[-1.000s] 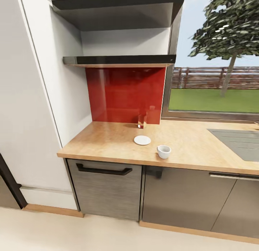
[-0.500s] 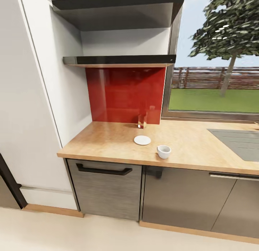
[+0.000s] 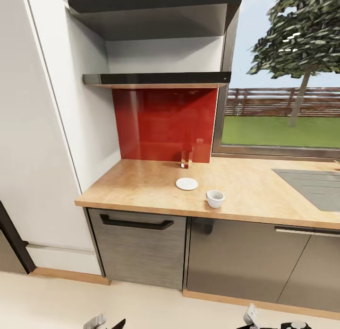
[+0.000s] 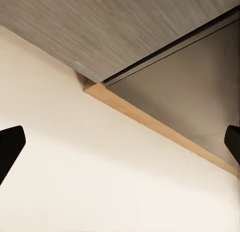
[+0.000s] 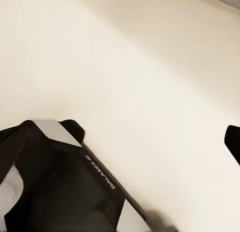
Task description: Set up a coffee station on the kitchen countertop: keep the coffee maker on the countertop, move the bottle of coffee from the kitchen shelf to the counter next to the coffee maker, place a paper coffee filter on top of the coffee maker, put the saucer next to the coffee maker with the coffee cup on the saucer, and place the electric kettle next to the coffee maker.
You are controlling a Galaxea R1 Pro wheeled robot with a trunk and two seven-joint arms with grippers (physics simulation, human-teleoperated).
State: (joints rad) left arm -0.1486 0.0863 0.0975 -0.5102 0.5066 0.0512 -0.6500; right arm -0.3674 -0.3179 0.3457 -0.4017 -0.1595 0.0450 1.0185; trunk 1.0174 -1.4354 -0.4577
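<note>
White coffee cup [image 3: 215, 198] stands upright beside the flat saucer [image 3: 187, 183].

This is a home kitchen, rendered in a simulator. A long light-wood surface [image 3: 141, 185] runs over dark grey cabinet fronts [image 3: 141, 248] with bar handles, and a grey inset sink [image 3: 314, 187] sits at its right end. A glossy red splashback [image 3: 163, 123] backs the corner beneath dark wall shelves [image 3: 156, 79]. A white saucer [image 3: 187, 183] and a white cup [image 3: 215, 198] stand on the wood. The window [image 3: 283, 83] looks onto a lawn, a fence and a tree. The floor [image 3: 71, 305] is pale cream.
</note>
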